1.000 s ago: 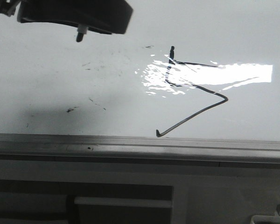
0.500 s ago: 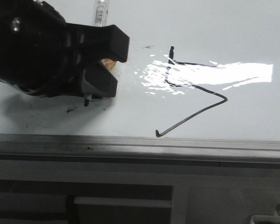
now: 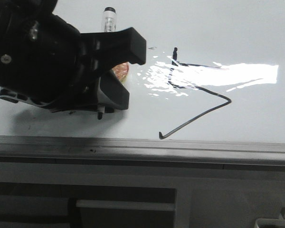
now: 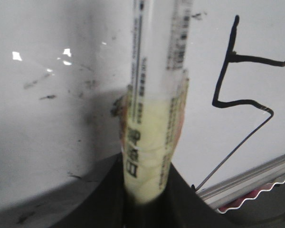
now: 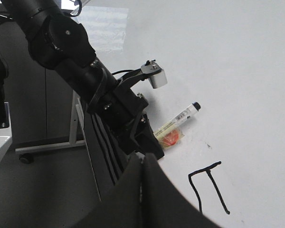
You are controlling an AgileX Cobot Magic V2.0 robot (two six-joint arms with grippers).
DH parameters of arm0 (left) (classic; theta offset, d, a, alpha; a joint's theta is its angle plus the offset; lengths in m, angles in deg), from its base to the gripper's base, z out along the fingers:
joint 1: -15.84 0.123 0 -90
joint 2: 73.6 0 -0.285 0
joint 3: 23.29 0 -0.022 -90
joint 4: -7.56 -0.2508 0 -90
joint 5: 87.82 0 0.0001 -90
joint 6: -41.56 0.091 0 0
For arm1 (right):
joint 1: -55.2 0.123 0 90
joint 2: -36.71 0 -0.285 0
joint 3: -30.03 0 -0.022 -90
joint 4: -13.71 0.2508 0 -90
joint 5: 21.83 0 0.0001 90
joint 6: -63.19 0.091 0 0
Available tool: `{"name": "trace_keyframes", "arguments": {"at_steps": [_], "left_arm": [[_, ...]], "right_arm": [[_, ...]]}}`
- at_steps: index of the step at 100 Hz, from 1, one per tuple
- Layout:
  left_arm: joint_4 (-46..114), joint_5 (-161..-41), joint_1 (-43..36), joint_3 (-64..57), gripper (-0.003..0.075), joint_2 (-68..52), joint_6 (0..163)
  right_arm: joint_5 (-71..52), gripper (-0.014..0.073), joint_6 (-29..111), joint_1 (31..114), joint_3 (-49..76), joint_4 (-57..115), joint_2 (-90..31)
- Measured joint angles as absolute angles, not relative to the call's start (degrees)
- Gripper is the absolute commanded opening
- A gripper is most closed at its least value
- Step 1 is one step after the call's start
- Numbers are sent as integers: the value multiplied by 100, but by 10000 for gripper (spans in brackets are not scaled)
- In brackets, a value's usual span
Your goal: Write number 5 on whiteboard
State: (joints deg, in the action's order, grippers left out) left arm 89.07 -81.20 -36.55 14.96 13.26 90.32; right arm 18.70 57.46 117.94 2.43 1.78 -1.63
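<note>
The number 5 (image 3: 229, 99) is a thin black angular line on the glossy whiteboard (image 3: 228, 38), partly under glare. It also shows in the left wrist view (image 4: 237, 101) and the right wrist view (image 5: 204, 169). My left gripper (image 3: 133, 73) is low over the board, left of the 5. Its jaws are closed on the marker (image 3: 109, 19), a clear pen with yellow and red tape (image 4: 156, 71). The marker's tip points down toward the board (image 5: 183, 116). My right gripper (image 5: 142, 161) is shut and empty, above the board near the 5.
A grey metal edge strip (image 3: 133, 147) runs along the board's near side, with dark cabinet fronts (image 3: 123, 204) below. Faint smudges (image 4: 47, 97) mark the board left of the marker. The left arm (image 5: 85, 71) and a wheeled stand (image 5: 23, 156) lie beyond the board's edge.
My left gripper came down from the upper left edge to the board with the marker, then shifted slightly right. The 5 is unchanged.
</note>
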Motion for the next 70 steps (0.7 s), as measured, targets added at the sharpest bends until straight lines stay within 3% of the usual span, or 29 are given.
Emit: {"name": "trace_keyframes", "arguments": {"at_steps": [16,51,70], "left_arm": [[9009,-8120,-3655,1489,207,1331,9032],[9062,-8138,-3683,1475,238,1340,9032],[9111,-8151,-3700,1458,428,1340,9032]], "right_arm": [[1870,-59,5861,11794,243,178,-163],[1870,-59,5908,11794,243,178,-163],[1870,-59,5911,11794,243,178,-163]]}}
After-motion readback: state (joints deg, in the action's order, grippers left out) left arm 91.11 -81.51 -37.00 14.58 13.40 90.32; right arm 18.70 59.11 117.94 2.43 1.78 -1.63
